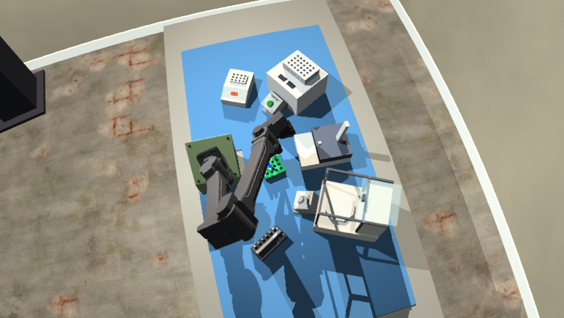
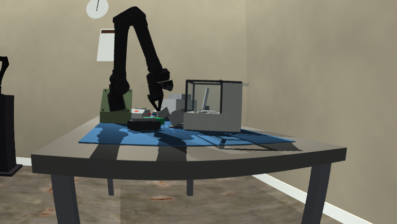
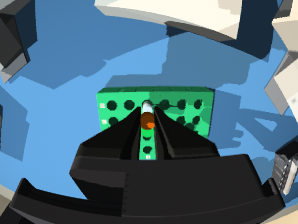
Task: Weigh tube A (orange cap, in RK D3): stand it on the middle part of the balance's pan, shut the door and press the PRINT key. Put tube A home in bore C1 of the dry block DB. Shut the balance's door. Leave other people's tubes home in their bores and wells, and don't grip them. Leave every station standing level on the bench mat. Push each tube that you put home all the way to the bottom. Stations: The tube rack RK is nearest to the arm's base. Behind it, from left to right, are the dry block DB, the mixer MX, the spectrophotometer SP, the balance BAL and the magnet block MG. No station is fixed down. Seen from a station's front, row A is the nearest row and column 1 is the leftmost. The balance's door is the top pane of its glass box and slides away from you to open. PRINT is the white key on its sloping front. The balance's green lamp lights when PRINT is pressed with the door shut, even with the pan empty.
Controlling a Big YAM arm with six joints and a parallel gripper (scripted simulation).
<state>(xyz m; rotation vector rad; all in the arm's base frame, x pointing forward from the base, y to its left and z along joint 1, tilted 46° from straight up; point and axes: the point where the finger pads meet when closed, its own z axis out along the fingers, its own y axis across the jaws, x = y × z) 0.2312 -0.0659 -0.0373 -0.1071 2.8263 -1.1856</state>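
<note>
My gripper (image 2: 158,110) (image 3: 147,112) is shut on the orange-capped tube A (image 3: 147,121), over column 3 at the far row of the green rack RK (image 1: 275,174) (image 2: 161,122) (image 3: 137,95). Whether the tube's bottom is still inside bore D3 cannot be told. The top view hides the fingertips behind the arm. The dry block DB (image 1: 239,87), with a red display, stands at the far left. The balance BAL (image 1: 375,207) (image 2: 212,122) has its glass door (image 1: 397,205) slid back, open, and no tube shows inside its box. The green lamp cannot be made out.
The mixer MX (image 1: 276,84) and its green-button box (image 1: 278,105) stand beside DB. The spectrophotometer SP (image 1: 331,146) has a raised white lever. A small white box (image 1: 299,205) stands before the balance. The black magnet block MG (image 1: 269,242) is right of RK.
</note>
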